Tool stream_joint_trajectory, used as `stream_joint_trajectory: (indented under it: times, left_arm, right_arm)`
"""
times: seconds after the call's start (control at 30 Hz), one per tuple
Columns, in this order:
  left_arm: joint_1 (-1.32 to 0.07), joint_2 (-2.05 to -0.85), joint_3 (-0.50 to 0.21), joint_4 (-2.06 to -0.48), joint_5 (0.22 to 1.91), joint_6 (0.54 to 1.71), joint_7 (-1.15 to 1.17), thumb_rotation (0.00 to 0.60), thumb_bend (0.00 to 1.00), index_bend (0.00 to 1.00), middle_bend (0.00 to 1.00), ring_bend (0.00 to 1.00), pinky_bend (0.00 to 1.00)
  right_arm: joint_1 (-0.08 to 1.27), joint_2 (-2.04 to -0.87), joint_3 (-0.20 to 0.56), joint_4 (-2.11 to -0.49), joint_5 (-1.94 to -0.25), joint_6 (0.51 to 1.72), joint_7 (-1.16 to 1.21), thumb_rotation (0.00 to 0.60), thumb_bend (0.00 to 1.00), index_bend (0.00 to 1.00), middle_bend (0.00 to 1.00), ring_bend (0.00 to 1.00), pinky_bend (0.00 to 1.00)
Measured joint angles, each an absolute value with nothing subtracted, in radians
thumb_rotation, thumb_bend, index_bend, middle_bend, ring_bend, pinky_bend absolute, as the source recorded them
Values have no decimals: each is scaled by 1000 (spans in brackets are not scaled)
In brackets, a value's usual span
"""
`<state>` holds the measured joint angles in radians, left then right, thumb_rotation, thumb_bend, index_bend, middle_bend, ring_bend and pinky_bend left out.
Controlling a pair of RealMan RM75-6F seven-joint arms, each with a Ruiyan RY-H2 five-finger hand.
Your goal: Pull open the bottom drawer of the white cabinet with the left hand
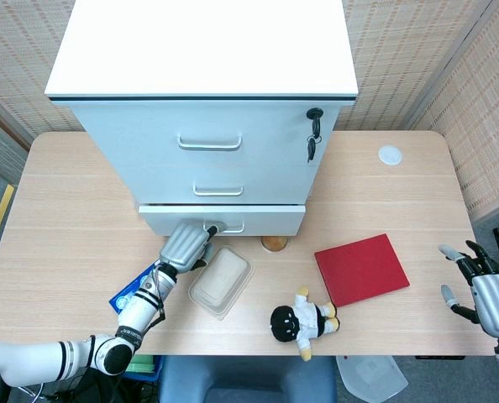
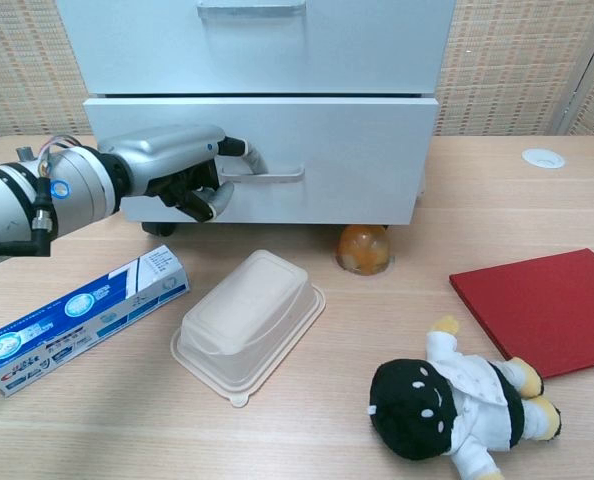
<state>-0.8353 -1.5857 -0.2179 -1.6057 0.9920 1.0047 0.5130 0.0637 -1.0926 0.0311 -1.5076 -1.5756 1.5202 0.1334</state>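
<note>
Chest view: left robot hand (image 2: 172,170) at the silver bar handle (image 2: 262,172) of the bottom drawer (image 2: 357,160), fingertips hooked behind the bar, remaining fingers curled below. Bottom drawer standing slightly proud of the white metal cabinet (image 2: 327,45), front face overhanging a round amber ball (image 2: 363,249) on the pale wooden tabletop (image 2: 97,400). Just below the hand, a blue and white toothpaste box (image 2: 82,322) lying flat, beside a beige lidded plastic food container (image 2: 245,322). Further right, a black-haired plush doll in white clothes (image 2: 457,400) on its back, and a flat red book (image 2: 542,308) near the edge.

Head view: right robot hand (image 1: 485,290) at the far right tabletop edge, well apart from everything, fingers spread, holding nothing. Drawer front (image 1: 258,220) visibly forward of the two drawers above. Black key (image 1: 314,133) hanging in the cabinet lock.
</note>
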Motion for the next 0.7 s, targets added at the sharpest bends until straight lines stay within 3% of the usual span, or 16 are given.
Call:
stream_joint_trajectory:
  times: [0.7]
  left_arm:
    - [-821, -1544, -161, -1703, 1011, 1042, 548, 600, 664, 228, 934, 1000, 1000]
  right_arm:
    - [68, -1095, 28, -1517, -1581, 1511, 121, 600, 352, 191, 301, 179, 265]
